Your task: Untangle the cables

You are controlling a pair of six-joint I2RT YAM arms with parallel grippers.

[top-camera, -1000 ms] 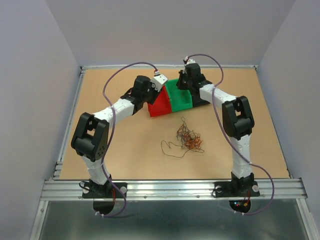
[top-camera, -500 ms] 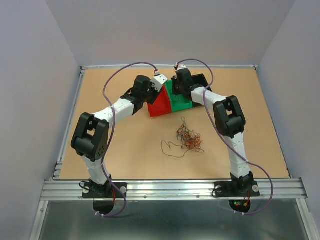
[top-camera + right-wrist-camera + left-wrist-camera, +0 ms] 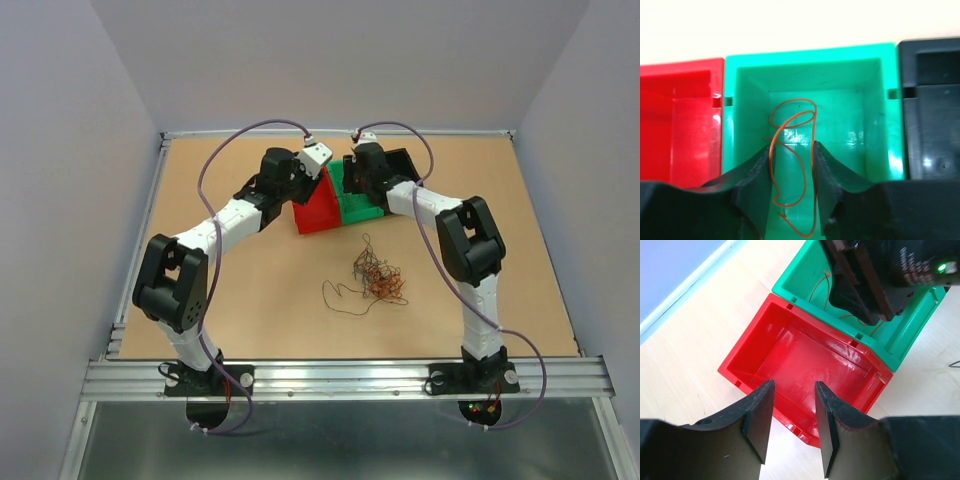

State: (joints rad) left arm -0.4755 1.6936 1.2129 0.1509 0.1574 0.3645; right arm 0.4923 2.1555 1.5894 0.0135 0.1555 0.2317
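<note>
Two fingers of the right end effector stand apart over the green bin, so we call it open. One thin orange cable loops in the gap between them and runs down inside that bin; we cannot tell whether it touches either finger. The left end effector is open too, with nothing between its fingers, and it hangs above the left wall of the red bin. We see no cable in the red bin.

The three bins sit in a row, touching: red on the left, green in the middle, black on the right. They are at the far middle of the worktop.

The rest of the cables lie as a small tangle on the worktop, nearer the arm bases and well apart from the bins. We see mostly orange and brown curls, with a dark strand trailing out to the left.
</note>
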